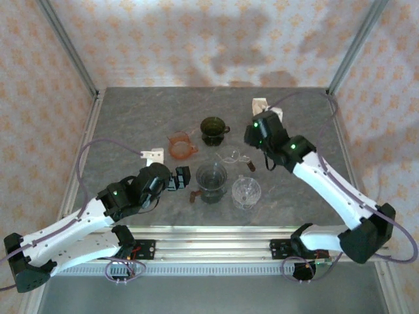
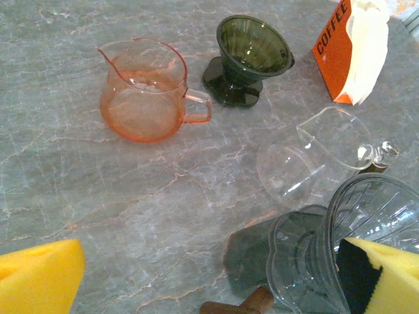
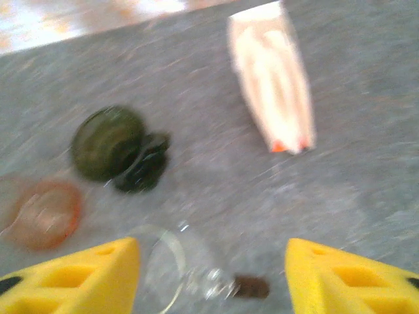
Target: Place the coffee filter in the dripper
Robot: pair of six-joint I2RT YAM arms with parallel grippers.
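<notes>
The coffee filter pack (image 1: 262, 104) is an orange box with white paper filters sticking out, at the back right of the table; it also lies at the top of the right wrist view (image 3: 272, 85) and at the upper right of the left wrist view (image 2: 357, 49). A dark green dripper (image 1: 213, 130) (image 2: 252, 55) (image 3: 114, 147) stands mid-table. A smoky grey dripper (image 1: 211, 180) (image 2: 314, 255) and a clear dripper (image 1: 246, 191) stand nearer the front. My right gripper (image 1: 254, 134) (image 3: 209, 281) hovers open and empty, short of the filter pack. My left gripper (image 1: 182, 178) (image 2: 213, 281) is open beside the smoky dripper.
An orange glass pitcher (image 1: 181, 144) (image 2: 141, 98) (image 3: 42, 216) sits left of the green dripper. A clear glass server (image 1: 234, 157) (image 2: 314, 157) (image 3: 190, 271) lies between the drippers. A small white piece (image 1: 154, 155) at the left is the camera mount on my left arm. Metal frame posts stand at the back corners.
</notes>
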